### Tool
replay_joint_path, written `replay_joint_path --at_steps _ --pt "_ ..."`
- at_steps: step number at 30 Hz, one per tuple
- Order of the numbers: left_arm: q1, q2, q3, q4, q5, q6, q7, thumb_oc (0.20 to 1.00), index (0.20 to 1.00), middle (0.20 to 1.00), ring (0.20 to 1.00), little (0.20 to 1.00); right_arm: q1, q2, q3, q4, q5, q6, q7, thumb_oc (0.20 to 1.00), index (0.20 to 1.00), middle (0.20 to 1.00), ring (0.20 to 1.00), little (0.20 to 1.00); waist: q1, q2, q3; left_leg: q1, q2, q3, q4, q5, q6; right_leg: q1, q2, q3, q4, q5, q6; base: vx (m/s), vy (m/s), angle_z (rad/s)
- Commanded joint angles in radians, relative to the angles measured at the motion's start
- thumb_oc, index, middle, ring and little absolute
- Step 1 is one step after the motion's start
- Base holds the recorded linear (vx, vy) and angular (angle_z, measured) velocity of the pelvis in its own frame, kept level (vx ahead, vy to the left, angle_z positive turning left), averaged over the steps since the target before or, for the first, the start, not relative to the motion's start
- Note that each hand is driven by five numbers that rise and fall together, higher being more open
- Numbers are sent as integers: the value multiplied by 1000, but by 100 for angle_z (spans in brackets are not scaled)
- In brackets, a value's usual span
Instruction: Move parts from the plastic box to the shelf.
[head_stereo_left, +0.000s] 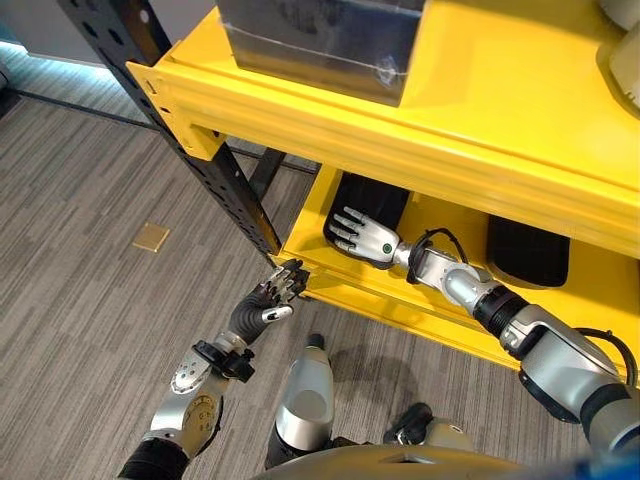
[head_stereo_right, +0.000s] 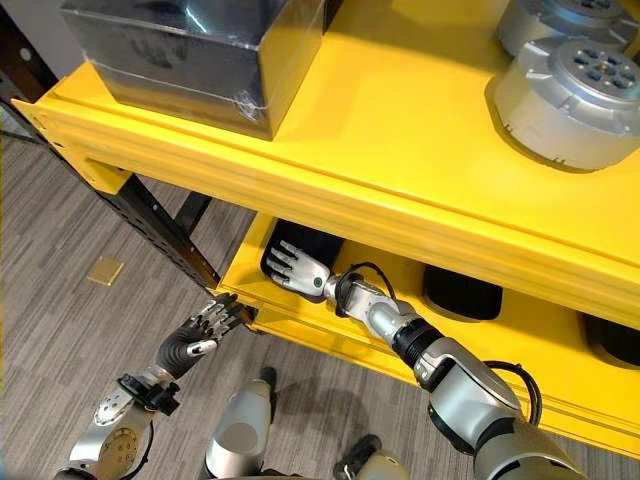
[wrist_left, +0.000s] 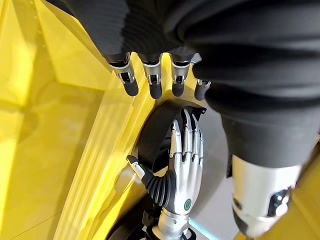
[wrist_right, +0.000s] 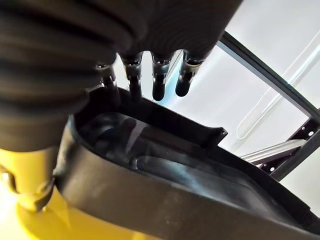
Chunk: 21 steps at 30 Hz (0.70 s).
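Right hand (head_stereo_left: 367, 238) reaches into the lower level of the yellow shelf (head_stereo_left: 480, 130), fingers straight and apart, lying on a black part (head_stereo_left: 372, 200) that sits flat on the shelf floor. Looks like the placing step, part already set down (grip released, by my reading). Left hand (head_stereo_left: 272, 300) hovers at the shelf's front edge, fingers relaxed, holding nothing. Next: draw the right arm out without dragging the part, then fetch another.

Black parts (head_stereo_left: 365, 205) crowd the lower shelf (head_stereo_left: 585, 300) beneath a low yellow beam (head_stereo_left: 400, 150), with bare room between them; a black upright (head_stereo_left: 215, 170) flanks the opening.
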<state>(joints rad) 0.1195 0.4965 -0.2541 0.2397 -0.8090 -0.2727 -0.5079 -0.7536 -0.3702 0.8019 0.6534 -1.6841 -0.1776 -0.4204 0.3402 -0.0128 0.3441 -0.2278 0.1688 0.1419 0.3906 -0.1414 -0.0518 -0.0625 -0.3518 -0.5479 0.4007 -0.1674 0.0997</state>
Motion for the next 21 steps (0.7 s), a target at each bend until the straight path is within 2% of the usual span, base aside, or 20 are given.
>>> replay_joint_path --at_steps 1,3,7,10,12,15,21 --pt "11 9 -19 -57 11 -50 -19 1000 1000 1000 1000 1000 40 -71 23 88 -77 53 113 1000 1000 1000 1000 1000 28 35 19 53 81 81 -72 103 3 -30 -43 33 52 36 63 0 0 0" --pt "11 6 -19 -56 15 -48 -20 1000 1000 1000 1000 1000 44 -77 18 88 -72 79 127 1000 1000 1000 1000 1000 27 36 18 55 80 82 -73 102 4 -31 -43 34 52 35 62 0 0 0" --pt "5 7 -33 -64 8 -49 -13 1000 1000 1000 1000 1000 38 -91 10 81 121 193 99 1000 1000 1000 1000 1000 17 42 17 58 77 86 -69 98 6 -37 -47 38 61 34 62 0 0 0" --pt "-5 8 -46 -73 3 -55 6 1000 1000 1000 1000 1000 35 -110 3 43 265 238 99 1000 1000 1000 1000 1000 2 44 13 59 77 92 -73 99 7 -44 -44 44 54 40 63 0 0 0" --pt "-13 13 -51 -87 -11 -52 23 1000 1000 1000 1000 1000 31 -124 -15 16 288 273 104 1000 1000 1000 1000 1000 -9 44 12 59 79 96 -74 97 8 -47 -43 52 49 43 62 -17 11 0" --pt "-15 15 -52 -98 -7 -52 38 1000 1000 1000 1000 1000 40 -142 -20 -25 312 261 123 1000 1000 1000 1000 1000 -18 42 9 61 81 102 -75 97 8 -48 -40 55 45 44 62 -1 5 -3" --pt "-5 23 -35 -123 -7 -49 56 1000 1000 1000 1000 1000 82 -203 -48 -176 344 179 104 1000 1000 1000 1000 1000 -43 31 9 65 88 114 -72 93 9 -51 -33 68 39 46 63 -5 -4 -2"
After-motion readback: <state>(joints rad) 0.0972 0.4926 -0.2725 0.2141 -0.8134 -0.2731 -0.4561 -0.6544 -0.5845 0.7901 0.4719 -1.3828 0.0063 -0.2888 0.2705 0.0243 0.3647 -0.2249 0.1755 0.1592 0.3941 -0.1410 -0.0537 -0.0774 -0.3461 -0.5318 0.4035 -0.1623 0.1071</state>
